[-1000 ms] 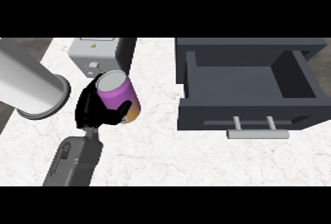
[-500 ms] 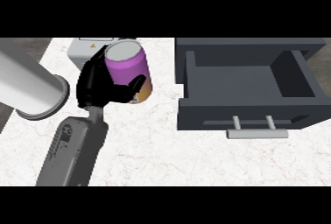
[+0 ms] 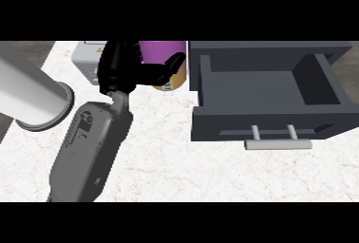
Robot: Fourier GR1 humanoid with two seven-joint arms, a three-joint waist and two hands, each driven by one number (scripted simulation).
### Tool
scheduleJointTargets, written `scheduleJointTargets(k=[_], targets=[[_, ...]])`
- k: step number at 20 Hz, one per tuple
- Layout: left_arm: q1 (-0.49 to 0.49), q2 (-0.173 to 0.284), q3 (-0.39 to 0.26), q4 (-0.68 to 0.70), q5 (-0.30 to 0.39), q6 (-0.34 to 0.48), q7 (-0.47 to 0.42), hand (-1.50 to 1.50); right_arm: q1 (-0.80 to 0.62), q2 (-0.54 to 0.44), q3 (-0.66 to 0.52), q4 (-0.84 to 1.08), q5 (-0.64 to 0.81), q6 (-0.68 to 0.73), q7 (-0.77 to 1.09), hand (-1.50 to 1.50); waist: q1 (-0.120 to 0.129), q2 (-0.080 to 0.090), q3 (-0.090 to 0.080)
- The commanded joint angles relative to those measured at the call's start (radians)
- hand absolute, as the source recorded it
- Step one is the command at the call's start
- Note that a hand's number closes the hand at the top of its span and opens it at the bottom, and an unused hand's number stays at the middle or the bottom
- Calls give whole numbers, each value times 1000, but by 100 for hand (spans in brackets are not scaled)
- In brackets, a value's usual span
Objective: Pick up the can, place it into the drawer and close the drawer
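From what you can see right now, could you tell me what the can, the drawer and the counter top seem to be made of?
The can, held in the left hand, looks like metal under a glossy purple printed label, though its body is mostly hidden. The drawer looks like matte dark grey painted metal or plastic, with a paler grey bar handle. The counter looks like polished white marble with faint veins.

Illumination is even and bright — no glare. The counter (image 3: 210, 175) shows no visible shadow beside the drawer (image 3: 266, 90). Edges render sharp.
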Motion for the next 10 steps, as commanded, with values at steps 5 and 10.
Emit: scheduleJointTargets(k=[5,10], targets=[[-194,-4,-43,179,35,102,-21,150,2,7,-5,14,-8,36,13,-150,-7,2,0],[-318,-4,-84,334,87,175,-91,150,-19,20,54,13,40,3,-20,-150,-15,4,0]])
